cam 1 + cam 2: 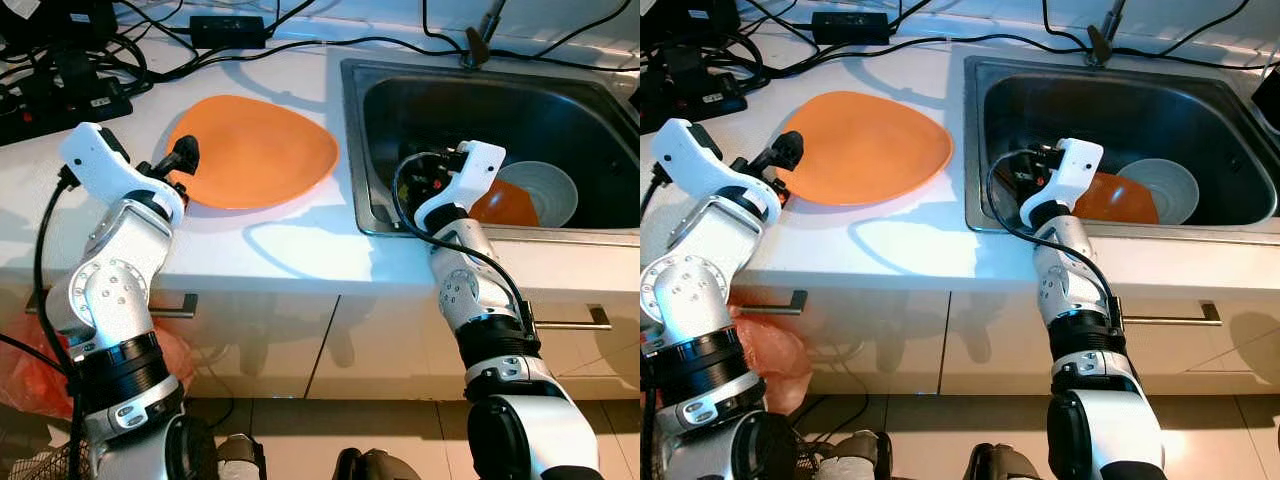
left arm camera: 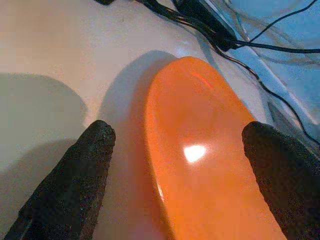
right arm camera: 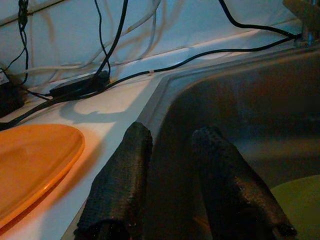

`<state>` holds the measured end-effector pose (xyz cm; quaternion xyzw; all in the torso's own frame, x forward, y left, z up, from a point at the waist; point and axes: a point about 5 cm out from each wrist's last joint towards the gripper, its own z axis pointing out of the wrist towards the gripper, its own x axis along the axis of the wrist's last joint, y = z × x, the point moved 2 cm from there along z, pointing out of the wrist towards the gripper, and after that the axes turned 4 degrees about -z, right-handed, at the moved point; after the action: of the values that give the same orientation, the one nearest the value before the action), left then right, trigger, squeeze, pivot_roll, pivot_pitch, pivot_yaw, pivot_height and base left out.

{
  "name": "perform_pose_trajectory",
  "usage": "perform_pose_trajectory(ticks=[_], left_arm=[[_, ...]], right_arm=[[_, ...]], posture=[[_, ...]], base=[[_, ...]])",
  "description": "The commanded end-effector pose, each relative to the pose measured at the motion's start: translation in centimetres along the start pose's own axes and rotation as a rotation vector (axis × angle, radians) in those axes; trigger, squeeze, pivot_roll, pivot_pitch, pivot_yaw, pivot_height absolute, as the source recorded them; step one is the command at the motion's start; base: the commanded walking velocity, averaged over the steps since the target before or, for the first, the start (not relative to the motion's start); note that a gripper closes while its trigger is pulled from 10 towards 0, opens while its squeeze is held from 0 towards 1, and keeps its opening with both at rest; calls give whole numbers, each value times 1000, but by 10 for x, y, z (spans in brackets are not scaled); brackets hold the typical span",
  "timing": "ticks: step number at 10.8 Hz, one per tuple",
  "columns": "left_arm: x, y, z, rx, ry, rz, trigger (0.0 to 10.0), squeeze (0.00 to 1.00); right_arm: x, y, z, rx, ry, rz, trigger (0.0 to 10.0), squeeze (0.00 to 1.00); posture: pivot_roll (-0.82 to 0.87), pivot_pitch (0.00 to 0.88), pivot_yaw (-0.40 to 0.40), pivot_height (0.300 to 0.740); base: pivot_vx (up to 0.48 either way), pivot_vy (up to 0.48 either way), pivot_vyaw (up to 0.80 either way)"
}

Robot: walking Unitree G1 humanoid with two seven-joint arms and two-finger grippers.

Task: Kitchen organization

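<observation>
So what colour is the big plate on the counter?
The plate is plain orange, with no pattern. It shows best in the left eye view.

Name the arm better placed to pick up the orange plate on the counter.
Left. The left gripper is open at the orange plate, its rim between the fingers. The right gripper is over the sink.

The orange plate (image 1: pixel 255 150) looks like smooth, glossy plastic that throws back a bright highlight, and it lies on a white desk (image 1: pixel 290 250) whose top is smooth with a soft sheen. The sink (image 1: pixel 1110 110) is brushed metal, dull grey inside with a brighter rim, and holds a pale bowl (image 1: pixel 545 190) with a smooth glazed look. The left hand (image 2: pixel 175 185) and the right hand (image 3: pixel 170 185) have black fingers (image 2: pixel 70 185) with a rough, grainy, matt coating, on arms of glossy white plastic and silvery metal.
</observation>
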<state>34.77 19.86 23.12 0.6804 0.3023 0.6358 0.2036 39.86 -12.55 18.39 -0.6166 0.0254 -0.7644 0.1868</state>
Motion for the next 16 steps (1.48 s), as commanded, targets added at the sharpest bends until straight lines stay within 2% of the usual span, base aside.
perform_pose_trajectory(ticks=[1, 2, 5, 8, 9, 10, 16], left_arm=[[-17, -6, 2, 40, -88, -35, 10000, 0], [-19, -4, 5, 37, -105, -52, 10000, 0], [-27, 11, 12, -7, -168, -34, 10000, 0], [-46, 19, 18, -31, -246, -28, 10000, 0], [-53, 22, 19, -42, -271, -33, 8588, 0], [-58, 25, 19, -52, -282, -34, 0, 0], [-59, 28, 20, -66, -262, -40, 0, 0]], right_arm=[[-1, 2, -2, -2, -7, 3, 10000, 0], [-1, 1, -2, 0, -6, 4, 10000, 0], [-1, 0, -2, 0, -2, 4, 10000, 0], [0, 2, -3, -7, 3, 2, 10000, 0], [0, 2, -3, -8, 4, 2, 10000, 0], [1, 3, -3, -13, 4, -3, 10000, 0], [1, 4, -4, -10, -3, -7, 10000, 0]], posture=[[121, 145, -62, 723], [118, 138, -56, 723], [105, 131, -39, 723], [95, 132, -29, 723], [91, 135, -28, 723], [92, 140, -32, 723], [91, 154, -40, 723]], base=[[0, 0, 0], [0, 0, 0], [0, 0, 0], [0, 0, 0], [0, 0, 0], [0, 0, 0], [0, 0, 0]])
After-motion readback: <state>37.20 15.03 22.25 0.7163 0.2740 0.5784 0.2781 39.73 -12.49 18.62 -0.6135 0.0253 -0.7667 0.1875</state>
